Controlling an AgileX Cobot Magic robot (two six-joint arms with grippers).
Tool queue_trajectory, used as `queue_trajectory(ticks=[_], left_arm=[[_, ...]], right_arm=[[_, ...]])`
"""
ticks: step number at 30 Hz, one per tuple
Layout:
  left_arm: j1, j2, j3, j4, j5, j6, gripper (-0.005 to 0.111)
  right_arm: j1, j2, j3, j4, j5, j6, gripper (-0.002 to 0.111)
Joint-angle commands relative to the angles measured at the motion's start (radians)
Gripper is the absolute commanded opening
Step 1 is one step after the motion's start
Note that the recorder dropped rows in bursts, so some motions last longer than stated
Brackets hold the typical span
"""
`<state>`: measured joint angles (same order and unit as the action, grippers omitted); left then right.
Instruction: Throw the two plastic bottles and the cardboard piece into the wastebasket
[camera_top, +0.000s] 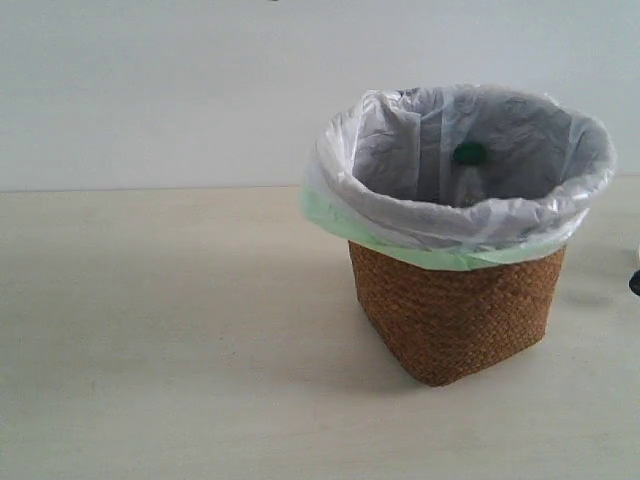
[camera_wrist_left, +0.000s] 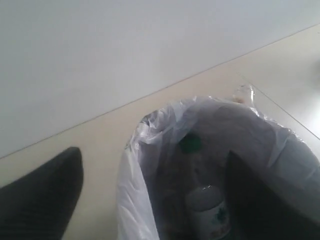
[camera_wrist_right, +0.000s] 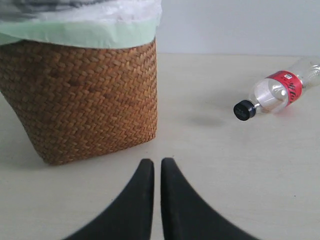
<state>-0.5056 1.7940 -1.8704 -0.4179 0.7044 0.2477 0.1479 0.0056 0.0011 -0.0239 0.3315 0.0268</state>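
Note:
The wicker wastebasket (camera_top: 455, 315) with its white and pale green bag stands on the table, right of centre. The green-capped bottle (camera_wrist_left: 210, 217) lies inside it, and its cap (camera_top: 468, 153) shows over the rim. My left gripper (camera_wrist_left: 153, 155) hovers open above the basket mouth, one dark finger (camera_wrist_left: 40, 200) outside the bag and the other (camera_wrist_left: 262, 200) over the inside. The black-capped, red-label bottle (camera_wrist_right: 275, 94) lies on its side on the table beside the wastebasket (camera_wrist_right: 80, 95). My right gripper (camera_wrist_right: 156, 165) is shut and empty, low over the table, short of both. The cardboard piece is out of view.
A pale wall (camera_top: 150, 90) runs behind the table. A dark spot (camera_top: 635, 283) at the right edge of the exterior view may be the black cap. Bare tabletop (camera_top: 170, 340) stretches left of the basket.

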Motion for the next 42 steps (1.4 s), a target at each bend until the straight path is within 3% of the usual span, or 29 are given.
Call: queue_trajectory(ticks=[1,2,3,9,28,42], left_arm=[[-0.002,-0.053,-0.007,0.032,0.053,0.039,0.037],[-0.002,-0.068,-0.007,0.051,0.068,0.041,0.024],[0.005,-0.096,-0.007,0.08,0.092,0.007,0.004],[0.011,-0.211,0.001,0.146,0.149,0.014,0.004],[0.056,-1.079,0.854,0.155,-0.396,0.005,0.004],[0.056,-1.597,1.228,0.155,-0.406,0.005,0.004]], right_arm=[[0.001,-0.006,-0.001,-0.008,-0.009,-0.004,0.002],[0.001,-0.006,-0.001,-0.008,-0.009,-0.004,0.002],[0.001,-0.006,-0.001,-0.008,-0.009,-0.004,0.002],[0.001,-0.006,-0.001,-0.008,-0.009,-0.004,0.002],[0.001,-0.006,-0.001,-0.008,-0.009,-0.004,0.002],[0.001,-0.006,-0.001,-0.008,-0.009,-0.004,0.002]])
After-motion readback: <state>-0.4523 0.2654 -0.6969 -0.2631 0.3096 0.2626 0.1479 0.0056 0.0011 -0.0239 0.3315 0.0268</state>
